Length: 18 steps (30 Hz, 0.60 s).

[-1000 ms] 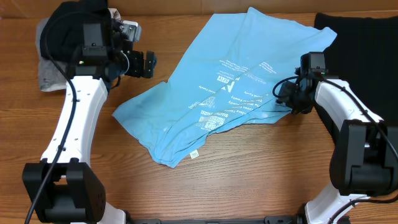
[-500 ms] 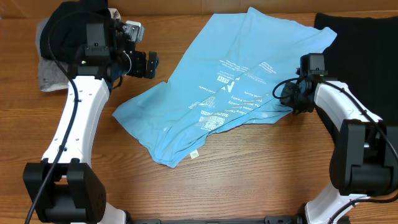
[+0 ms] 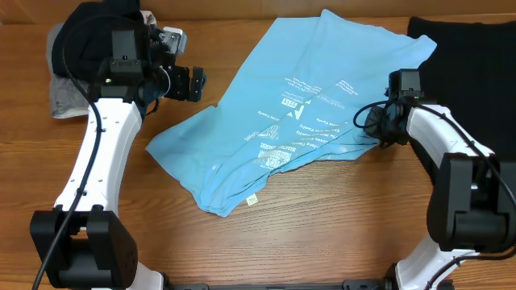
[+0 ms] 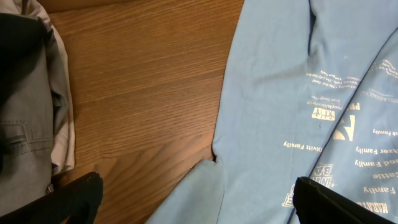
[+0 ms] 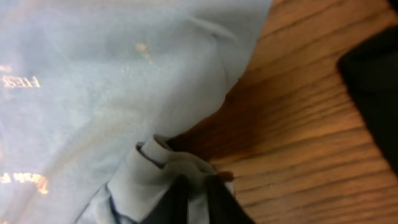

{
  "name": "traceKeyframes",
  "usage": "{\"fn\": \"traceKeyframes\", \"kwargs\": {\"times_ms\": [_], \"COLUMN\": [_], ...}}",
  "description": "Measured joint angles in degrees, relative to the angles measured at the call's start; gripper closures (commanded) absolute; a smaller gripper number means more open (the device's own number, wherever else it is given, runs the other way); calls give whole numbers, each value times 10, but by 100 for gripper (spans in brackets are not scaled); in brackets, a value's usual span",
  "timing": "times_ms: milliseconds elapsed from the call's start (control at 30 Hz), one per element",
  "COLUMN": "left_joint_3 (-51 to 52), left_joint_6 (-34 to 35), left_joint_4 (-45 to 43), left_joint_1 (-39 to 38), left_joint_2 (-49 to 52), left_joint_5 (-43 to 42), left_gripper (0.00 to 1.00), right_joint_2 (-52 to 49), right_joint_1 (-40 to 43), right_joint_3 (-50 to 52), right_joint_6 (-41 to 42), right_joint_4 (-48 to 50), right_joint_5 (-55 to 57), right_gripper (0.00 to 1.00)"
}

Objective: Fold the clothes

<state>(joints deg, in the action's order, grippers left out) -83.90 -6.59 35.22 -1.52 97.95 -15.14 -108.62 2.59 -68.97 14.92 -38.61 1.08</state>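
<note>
1. Kept much the same spot since a second ago with the left arm (image 3: 101,153); held steady over the last half second, above the bare table (image 3: 339,225) just off the shirt's left edge
2. Kept much the same spot with the right arm (image 3: 447,133): elbow bent, wrist reaching in from the right to the shirt's lower right edge, near the black garment (image 3: 468,56) at the far right corner
3. Closed up from half apart at the right gripper (image 3: 374,129); now clamped on a bunched fold of the shirt's edge, with light blue cloth puckered around the fingertips (image 5: 180,199) in the wrist view
4. Stayed wide apart at the left gripper (image 3: 193,83), holding nothing; looking down from that wrist on wood, with the shirt's printed side to the right and a grey heap of clothes (image 4: 31,124) to the left
5. Judged from that: grasp on the edge only just made, first fold not yet begun; shirt lying rumpled and skewed across mid-table, print up, with a small white label (image 3: 251,199) at its near corner
6. Probably next: lifting the pinched edge across, or tugging it flat first; some risk of so thin a pinch slipping off soft cloth
</note>
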Motion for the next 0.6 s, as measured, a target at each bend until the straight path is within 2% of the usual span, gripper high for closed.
{"fn": "traceKeyframes", "kwargs": {"times_ms": [67, 300, 467, 600], "left_joint_3": [0, 0, 0, 0], "left_joint_6": [0, 0, 0, 0], "left_joint_4": [0, 0, 0, 0], "left_joint_1": [0, 0, 0, 0], "left_joint_2": [0, 0, 0, 0], "left_joint_5": [0, 0, 0, 0], "left_gripper": [0, 1, 1, 1], "right_joint_2": [-5, -7, 7, 59], "right_joint_1": [0, 4, 16, 19], "right_joint_3": [0, 0, -21, -50], "right_joint_6": [2, 17, 29, 33], "right_joint_4": [0, -23, -143, -268], "right_joint_5": [0, 3, 2, -18], "right_gripper": [96, 96, 96, 96]}}
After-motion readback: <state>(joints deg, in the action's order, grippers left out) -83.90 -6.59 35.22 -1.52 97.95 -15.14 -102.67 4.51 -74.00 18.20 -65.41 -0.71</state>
